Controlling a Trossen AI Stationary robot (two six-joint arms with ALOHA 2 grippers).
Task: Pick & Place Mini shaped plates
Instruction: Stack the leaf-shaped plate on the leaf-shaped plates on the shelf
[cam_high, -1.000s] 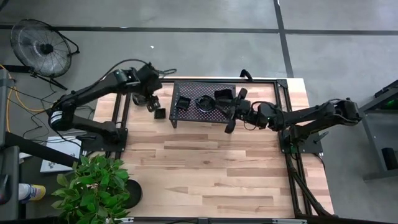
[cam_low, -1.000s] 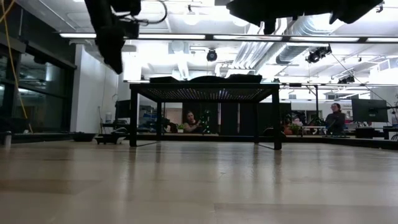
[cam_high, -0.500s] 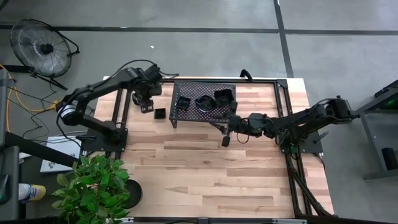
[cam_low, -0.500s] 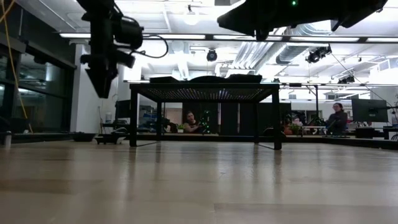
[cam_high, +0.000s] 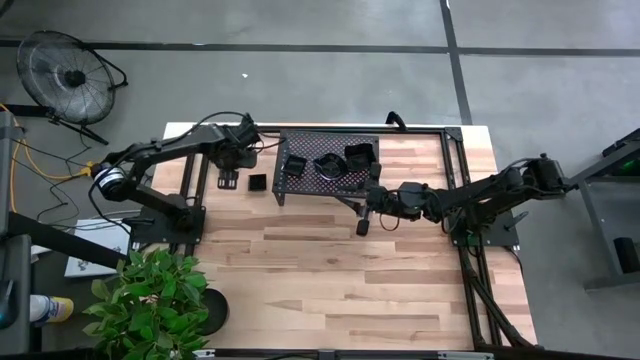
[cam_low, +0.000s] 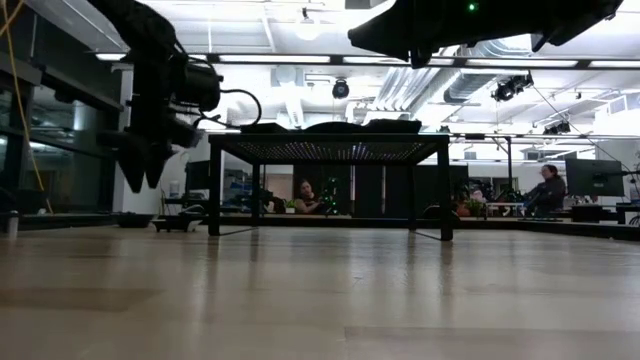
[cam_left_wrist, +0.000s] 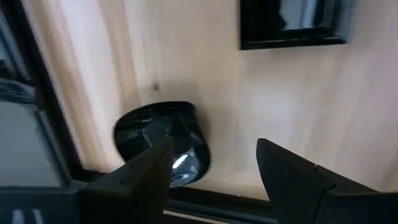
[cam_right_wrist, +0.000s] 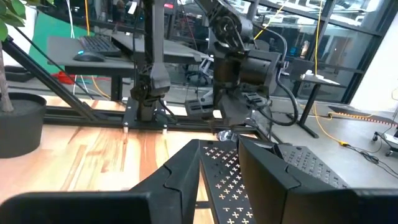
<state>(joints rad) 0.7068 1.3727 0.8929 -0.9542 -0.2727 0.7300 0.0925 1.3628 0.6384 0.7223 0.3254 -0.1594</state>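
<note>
Now left gripper (cam_left_wrist: 211, 171) hovers spread wide over round mini plate (cam_left_wrist: 163, 142) on table (cam_high: 330, 260), 9 o'clock of mesh rack (cam_high: 328, 165); right gripper (cam_high: 362, 210) at rack's 5 o'clock, narrow.

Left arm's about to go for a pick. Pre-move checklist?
1. Left gripper open, empty: ok.
2. Centred over the round plate: not ok; in the wrist view the plate sits toward one finger, not in the gap.
3. Round plate on the table, apart from the square plate: ok.
4. Right gripper out of the way, across the rack: ok.
5. Bare mesh left on the rack: ok.
6. Right gripper empty: ok.
</note>
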